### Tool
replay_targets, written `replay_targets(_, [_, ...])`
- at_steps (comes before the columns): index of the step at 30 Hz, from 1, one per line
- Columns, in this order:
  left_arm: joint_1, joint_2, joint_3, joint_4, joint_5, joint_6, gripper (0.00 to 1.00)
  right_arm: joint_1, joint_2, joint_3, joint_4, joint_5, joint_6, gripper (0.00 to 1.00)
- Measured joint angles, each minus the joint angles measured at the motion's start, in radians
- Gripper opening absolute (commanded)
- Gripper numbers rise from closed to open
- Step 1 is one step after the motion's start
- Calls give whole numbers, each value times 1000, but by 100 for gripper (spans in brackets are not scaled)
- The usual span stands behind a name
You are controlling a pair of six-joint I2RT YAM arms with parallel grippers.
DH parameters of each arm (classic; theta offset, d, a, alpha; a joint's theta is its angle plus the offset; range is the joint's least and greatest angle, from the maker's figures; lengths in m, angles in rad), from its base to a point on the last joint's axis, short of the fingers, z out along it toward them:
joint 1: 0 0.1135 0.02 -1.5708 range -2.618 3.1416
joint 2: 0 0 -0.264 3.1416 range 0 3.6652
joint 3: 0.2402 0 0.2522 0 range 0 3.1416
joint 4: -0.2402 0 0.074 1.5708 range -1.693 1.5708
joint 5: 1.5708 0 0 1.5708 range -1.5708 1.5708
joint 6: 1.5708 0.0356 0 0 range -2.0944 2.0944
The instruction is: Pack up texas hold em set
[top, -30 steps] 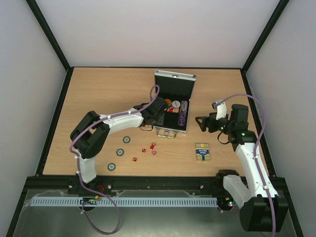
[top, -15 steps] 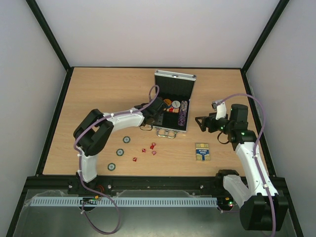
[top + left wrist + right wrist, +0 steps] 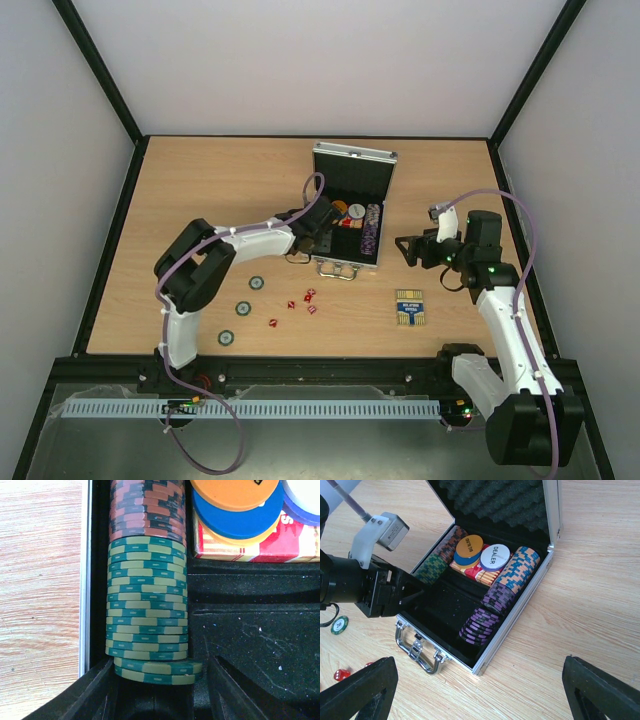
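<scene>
Left fingers [image 3: 95, 695] stood parted inside the case [image 3: 512, 622], straddling but apparently not squeezing the end chips [image 3: 157, 671] at the bottom of the green row [image 3: 147, 605]. Right fingers [image 3: 360, 690] hung wide apart and empty, right of the case. Packing looked partly done. Most chips were filed, yet three loose chips [image 3: 242, 308], the dice [image 3: 309, 297] and the card box [image 3: 409, 307] lay on the counter [image 3: 200, 190], lower middle of the overhead frame, and the lid stood up.
</scene>
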Motion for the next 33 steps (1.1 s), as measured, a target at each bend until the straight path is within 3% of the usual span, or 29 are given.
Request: replay_targets(33, [2, -45, 28, -113, 22, -5, 63, 0, 6, 0, 0, 0, 0, 91])
